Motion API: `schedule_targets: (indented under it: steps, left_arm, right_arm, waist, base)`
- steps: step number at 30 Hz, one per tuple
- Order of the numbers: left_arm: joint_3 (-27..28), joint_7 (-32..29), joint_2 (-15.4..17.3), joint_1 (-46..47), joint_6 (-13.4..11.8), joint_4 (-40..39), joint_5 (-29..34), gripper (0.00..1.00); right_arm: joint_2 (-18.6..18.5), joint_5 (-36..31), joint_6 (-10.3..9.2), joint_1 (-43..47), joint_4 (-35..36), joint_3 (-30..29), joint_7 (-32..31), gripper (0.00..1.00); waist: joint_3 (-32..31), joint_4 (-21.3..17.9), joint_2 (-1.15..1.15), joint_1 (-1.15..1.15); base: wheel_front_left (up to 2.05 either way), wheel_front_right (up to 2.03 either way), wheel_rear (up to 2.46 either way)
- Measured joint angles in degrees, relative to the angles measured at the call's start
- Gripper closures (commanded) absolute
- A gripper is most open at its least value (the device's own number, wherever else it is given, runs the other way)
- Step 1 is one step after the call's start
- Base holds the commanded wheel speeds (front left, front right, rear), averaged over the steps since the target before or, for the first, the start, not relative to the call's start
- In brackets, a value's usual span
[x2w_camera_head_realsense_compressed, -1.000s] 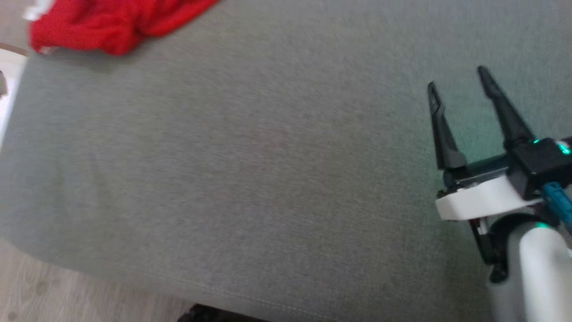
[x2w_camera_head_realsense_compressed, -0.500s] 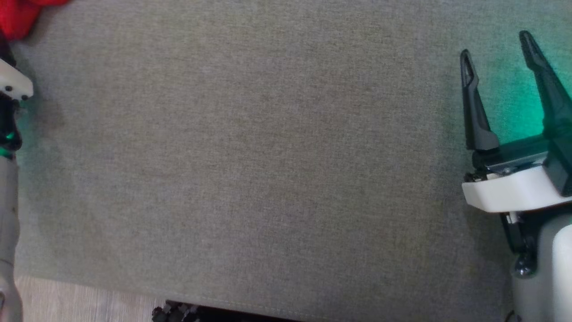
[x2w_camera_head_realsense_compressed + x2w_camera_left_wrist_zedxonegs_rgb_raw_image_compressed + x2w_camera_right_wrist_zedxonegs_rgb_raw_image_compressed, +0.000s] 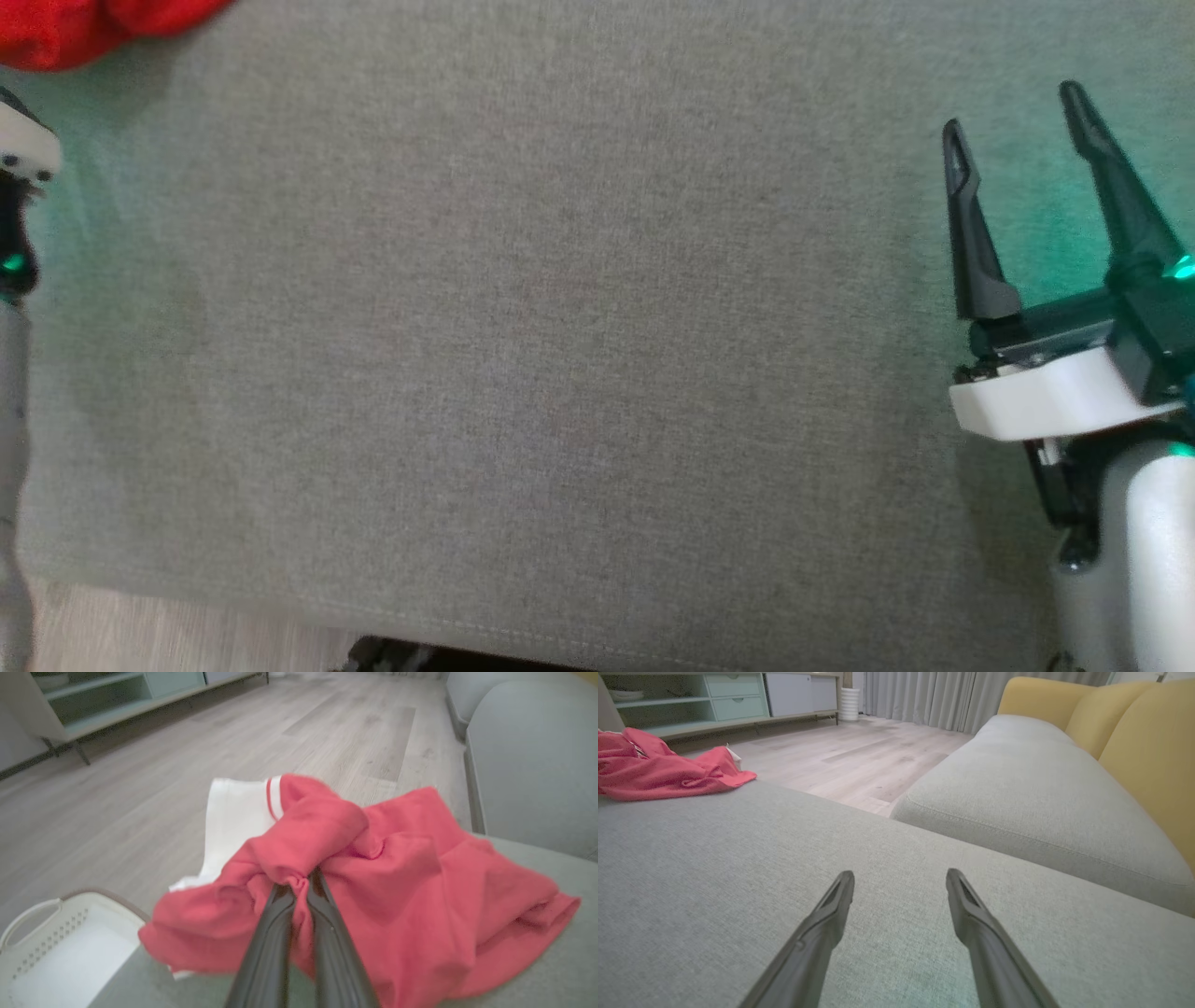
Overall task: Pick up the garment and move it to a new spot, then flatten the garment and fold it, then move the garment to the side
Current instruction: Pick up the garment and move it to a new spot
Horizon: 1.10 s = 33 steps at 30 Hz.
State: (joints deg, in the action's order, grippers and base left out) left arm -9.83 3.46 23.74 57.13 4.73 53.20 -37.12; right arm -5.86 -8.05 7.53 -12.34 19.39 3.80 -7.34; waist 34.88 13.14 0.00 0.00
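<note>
The garment (image 3: 397,882) is a crumpled red piece with a white, red-striped part, lying at the corner of the grey cushion (image 3: 560,327). My left gripper (image 3: 301,882) is shut on a fold of it near its middle. In the head view the garment (image 3: 84,28) is at the top left corner, above my left wrist (image 3: 23,159) at the left edge. My right gripper (image 3: 1013,117) hovers open and empty over the cushion's right side. In the right wrist view, my right gripper (image 3: 900,877) is well apart from the garment (image 3: 658,774), which lies far off to the left.
A white laundry basket (image 3: 56,942) stands on the wood floor (image 3: 187,765) beside the cushion's corner. A grey sofa seat (image 3: 1041,788) with yellow back cushions (image 3: 1134,728) lies beyond the right gripper. The cushion's front edge (image 3: 467,625) runs along the bottom of the head view.
My left gripper has shut on the garment. The head camera has shifted, so the garment sits further into the top left corner. The right gripper stays open.
</note>
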Motion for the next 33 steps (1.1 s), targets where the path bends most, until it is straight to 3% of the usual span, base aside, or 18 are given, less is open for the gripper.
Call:
schedule_targets:
  steps: [7,16,25,33]
  left_arm:
    - [-4.2,0.2,3.2,1.0,1.4,-5.9,3.0,1.0]
    - [-10.7,-7.0,2.8,2.5,2.3,-22.3,4.3,1.0]
    - [-14.3,-11.7,-4.7,2.6,-1.3,-35.9,3.3,1.0]
    - [-16.2,-7.8,-12.7,-1.8,-4.5,-39.0,0.8,1.0]
  right_arm:
    - [1.6,1.7,0.0,0.1,-5.3,-0.2,3.6,0.0]
    - [2.4,7.1,0.0,3.0,-11.9,-1.0,8.1,0.0]
    - [2.7,11.2,0.0,3.5,-15.6,-1.2,11.6,0.0]
    - [2.7,11.8,0.0,2.4,-18.0,-2.0,13.3,0.0]
  waist:
    - [-7.0,-1.1,0.0,-0.01]
    - [-17.3,-4.6,0.0,-0.02]
    - [-22.2,-11.5,0.01,-0.01]
    - [-19.7,-14.4,0.0,0.01]
  base:
    - [0.0,0.0,0.0]
    - [0.0,0.0,0.0]
    - [0.0,0.0,0.0]
    - [0.0,0.0,0.0]
